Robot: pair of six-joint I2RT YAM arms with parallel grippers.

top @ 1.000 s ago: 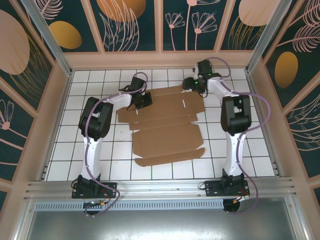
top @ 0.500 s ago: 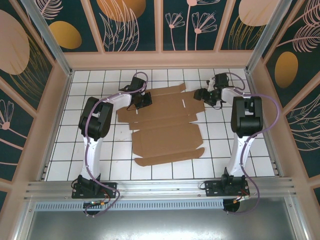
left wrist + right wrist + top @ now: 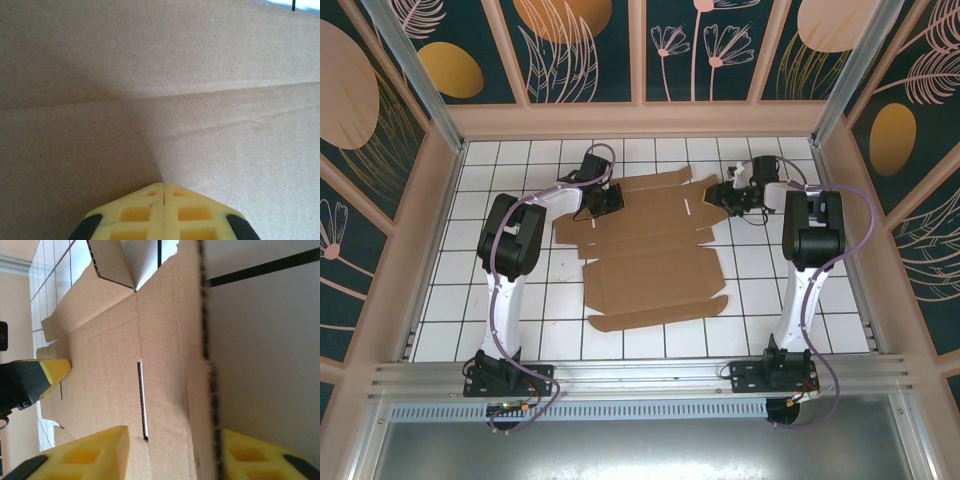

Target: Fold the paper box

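Lying flat and unfolded, the plain brown corrugated cardboard paper box is sitting mid-way across the white tiled surface, between the two arms. The left pincer is resting over the sheet's far left part. In the wrist view its yellow fingers are squeezed fully together, tips right down at the cardboard, holding nothing. The right pincer is hanging at the sheet's far right edge, partly spread. Its own yellow pads are straddling that edge, one over the top face beside a thin slot, the other out past the edge. They're not actually pinching it yet.
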